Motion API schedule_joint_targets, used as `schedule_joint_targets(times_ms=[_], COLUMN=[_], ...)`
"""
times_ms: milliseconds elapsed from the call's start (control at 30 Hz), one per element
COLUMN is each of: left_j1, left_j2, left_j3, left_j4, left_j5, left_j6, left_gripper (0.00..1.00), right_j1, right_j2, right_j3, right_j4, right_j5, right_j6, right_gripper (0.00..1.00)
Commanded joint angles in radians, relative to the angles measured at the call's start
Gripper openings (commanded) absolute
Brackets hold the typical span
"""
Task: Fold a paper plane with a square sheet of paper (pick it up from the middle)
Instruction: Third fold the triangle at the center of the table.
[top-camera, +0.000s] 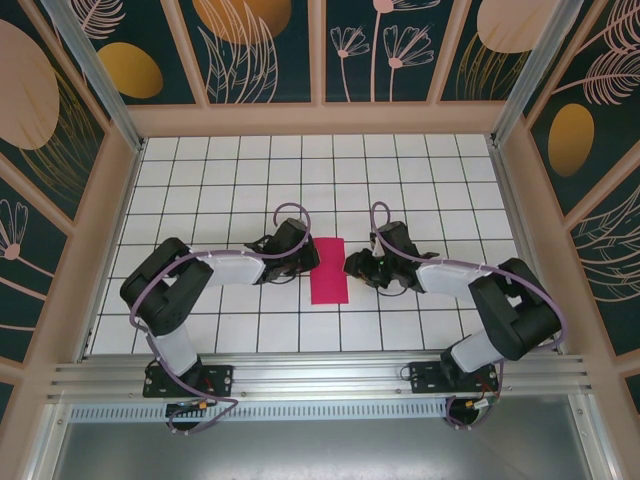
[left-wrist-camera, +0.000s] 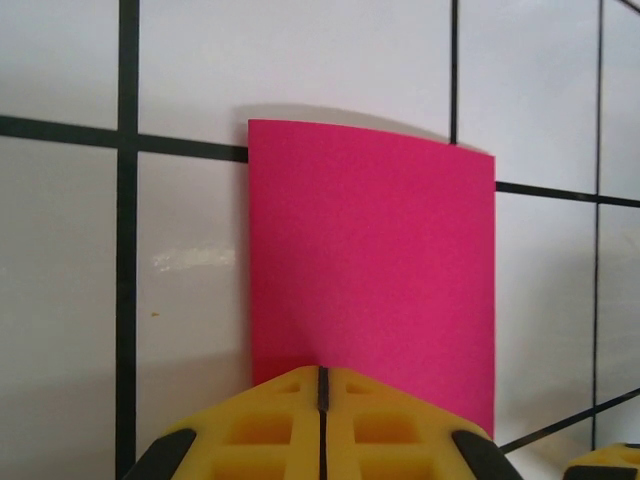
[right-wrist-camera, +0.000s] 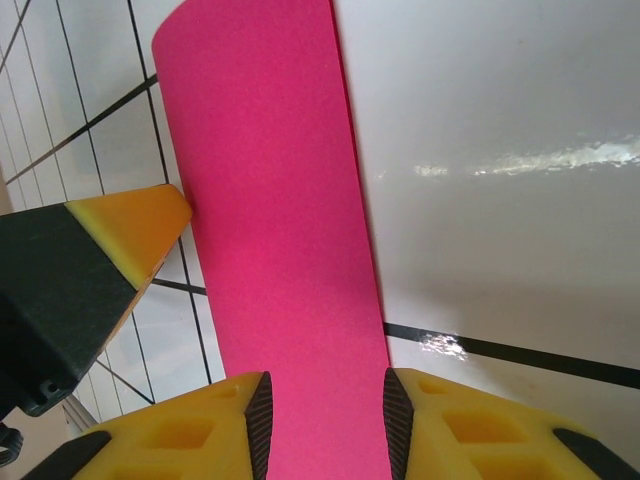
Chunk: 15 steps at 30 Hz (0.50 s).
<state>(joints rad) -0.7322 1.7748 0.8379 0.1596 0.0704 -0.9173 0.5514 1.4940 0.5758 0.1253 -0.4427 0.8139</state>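
Note:
The square sheet of paper (top-camera: 328, 270) lies on the tiled table as a narrow magenta-pink rectangle, long side running away from me. My left gripper (top-camera: 308, 262) is at its left edge. In the left wrist view its yellow jaws (left-wrist-camera: 322, 375) are shut tight, tips over the near edge of the paper (left-wrist-camera: 372, 260); whether they pinch it I cannot tell. My right gripper (top-camera: 350, 268) is at the right edge. In the right wrist view it (right-wrist-camera: 325, 420) stands open, and the paper (right-wrist-camera: 270, 200) runs under the gap between its pads. The left gripper's finger (right-wrist-camera: 120, 235) touches the sheet's far side there.
The white grid table (top-camera: 230, 170) is walled by a wooden frame with patterned panels (top-camera: 260, 50). An aluminium rail (top-camera: 320, 380) runs along the near edge at the arm bases. Both arms reach inward toward the centre.

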Motion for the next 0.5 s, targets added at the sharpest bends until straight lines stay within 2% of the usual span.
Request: schedule_joint_targets(times_ms=[0, 467], left_j1=[-0.002, -0.002], left_j2=[0.019, 0.030], left_j3=[0.004, -0.020], left_j4=[-0.004, -0.037], left_j5=[-0.014, -0.043], left_j6=[0.001, 0.023], left_gripper=[0.09, 0.08], right_j1=[0.002, 0.001], right_j2=[0.026, 0.086], right_j3=[0.021, 0.038], right_j4=[0.020, 0.063], right_j5=[-0.025, -0.067], right_j6=[-0.025, -0.027], right_gripper=[0.39, 0.40])
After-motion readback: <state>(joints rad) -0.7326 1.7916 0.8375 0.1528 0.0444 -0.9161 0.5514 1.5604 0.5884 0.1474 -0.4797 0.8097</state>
